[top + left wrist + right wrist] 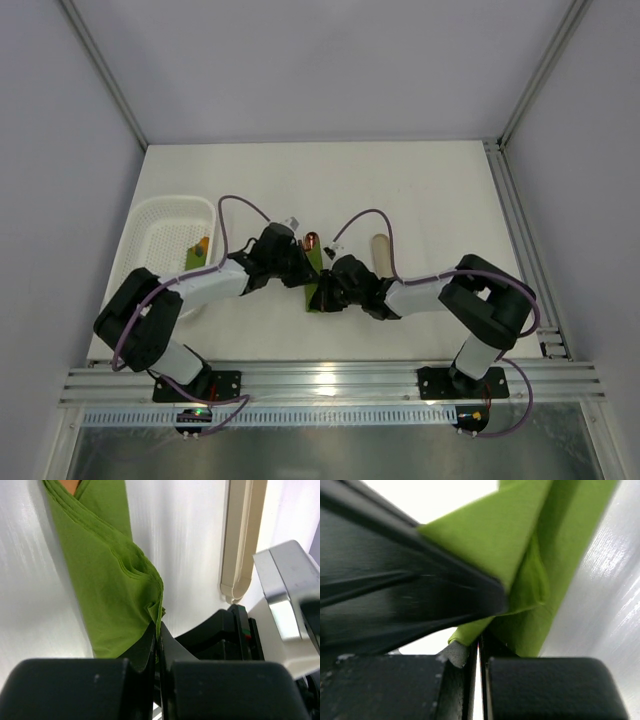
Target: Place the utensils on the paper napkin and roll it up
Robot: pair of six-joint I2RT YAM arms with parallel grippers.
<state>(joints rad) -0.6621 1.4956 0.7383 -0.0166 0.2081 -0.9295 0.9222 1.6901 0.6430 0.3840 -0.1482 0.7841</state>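
Pinching: my left claw (157, 631) and right claw (479, 649), both closed on the thin olive-green paper napkin (110, 580).
Axis: lying near-to-far between them, right claw at nearer end.

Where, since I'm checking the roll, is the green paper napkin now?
Top view: the paper napkin lies mid-table, gripped by the left gripper and the right gripper, just left of the beige oblong piece.
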